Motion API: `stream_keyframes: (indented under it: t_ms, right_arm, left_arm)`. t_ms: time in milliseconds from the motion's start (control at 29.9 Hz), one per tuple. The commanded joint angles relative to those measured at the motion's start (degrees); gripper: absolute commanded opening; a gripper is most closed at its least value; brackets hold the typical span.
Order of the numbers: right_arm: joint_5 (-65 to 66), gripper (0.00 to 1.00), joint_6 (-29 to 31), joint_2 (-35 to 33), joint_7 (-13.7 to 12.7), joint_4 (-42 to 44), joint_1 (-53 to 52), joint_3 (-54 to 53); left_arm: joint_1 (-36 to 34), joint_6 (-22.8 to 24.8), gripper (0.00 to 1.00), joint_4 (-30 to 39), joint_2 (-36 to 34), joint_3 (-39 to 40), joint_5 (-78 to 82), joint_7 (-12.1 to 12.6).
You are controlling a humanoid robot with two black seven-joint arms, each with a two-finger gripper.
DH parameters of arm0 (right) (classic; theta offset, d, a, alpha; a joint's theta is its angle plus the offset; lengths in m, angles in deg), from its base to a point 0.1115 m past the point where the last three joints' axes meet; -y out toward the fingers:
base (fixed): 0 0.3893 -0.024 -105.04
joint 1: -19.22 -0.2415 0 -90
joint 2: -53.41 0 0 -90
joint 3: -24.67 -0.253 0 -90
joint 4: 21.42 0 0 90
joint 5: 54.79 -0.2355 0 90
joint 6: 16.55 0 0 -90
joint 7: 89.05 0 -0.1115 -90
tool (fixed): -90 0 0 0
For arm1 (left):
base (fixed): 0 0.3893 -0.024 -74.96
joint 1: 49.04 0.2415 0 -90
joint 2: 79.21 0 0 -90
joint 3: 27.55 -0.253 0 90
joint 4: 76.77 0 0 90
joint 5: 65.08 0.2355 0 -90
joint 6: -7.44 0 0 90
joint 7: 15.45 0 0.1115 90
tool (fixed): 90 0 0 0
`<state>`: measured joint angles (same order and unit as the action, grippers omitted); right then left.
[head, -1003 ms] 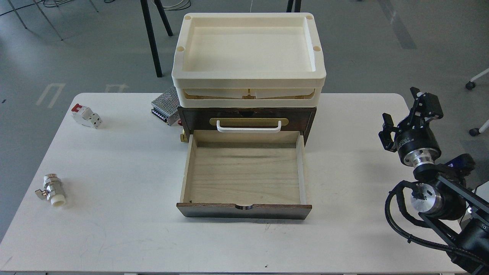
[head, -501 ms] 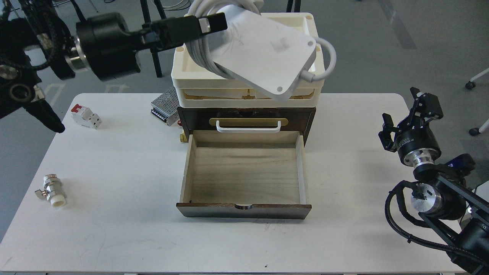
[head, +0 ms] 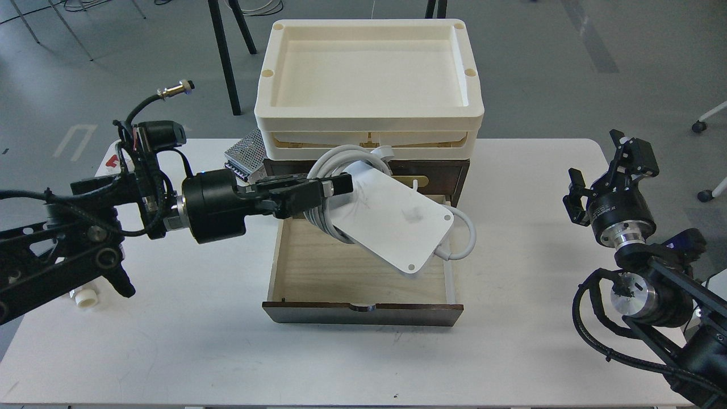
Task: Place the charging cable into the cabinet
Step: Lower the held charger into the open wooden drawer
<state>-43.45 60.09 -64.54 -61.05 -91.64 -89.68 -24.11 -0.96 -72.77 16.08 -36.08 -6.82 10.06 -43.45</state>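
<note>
The charging cable (head: 397,224), a flat white power brick with thick white cord coiled round its left end, hangs tilted over the open pale wood drawer (head: 363,267) of the dark brown cabinet (head: 448,170). My left gripper (head: 326,190) reaches in from the left and is shut on the coiled end of the cable. The brick's upper right corner and cord loop lie over the drawer's right wall. My right gripper (head: 602,165) is open and empty above the table's right edge, far from the cabinet.
Two stacked cream trays (head: 369,74) sit on top of the cabinet. A perforated metal power supply (head: 247,153) lies behind my left arm. A white valve piece (head: 85,298) shows under the left arm. The white table (head: 511,341) carries everything.
My left gripper has come down with the charging cable, from in front of the trays to well above the open drawer. The right arm has not moved.
</note>
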Motion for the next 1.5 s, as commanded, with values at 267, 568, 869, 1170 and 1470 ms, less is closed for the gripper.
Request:
stream_keyframes:
  t_ms: [267, 568, 869, 1170, 1470]
  right_arm:
    - [0.0, 0.99, 0.0, 0.0, 0.0, 0.0, 0.0, 0.0]
    - [0.0, 0.99, 0.0, 0.0, 0.0, 0.0, 0.0, 0.0]
    - [0.0, 0.99, 0.0, 0.0, 0.0, 0.0, 0.0, 0.0]
    - [0.0, 0.99, 0.0, 0.0, 0.0, 0.0, 0.0, 0.0]
    - [0.0, 0.99, 0.0, 0.0, 0.0, 0.0, 0.0, 0.0]
  left_arm:
    - [13.0, -10.3, 0.04, -5.7, 5.8, -0.2, 1.1, 0.0]
    - [14.7, -12.4, 0.05, -11.6, 9.9, -0.1, 1.1, 0.0]
    - [15.0, -12.9, 0.06, -16.8, 15.0, -1.9, 1.1, 0.0]
    - [14.9, -14.4, 0.06, -22.0, 18.8, -3.1, 1.2, 0.0]
    - [14.5, -14.6, 0.06, -32.5, 25.3, -3.1, 1.2, 0.0]
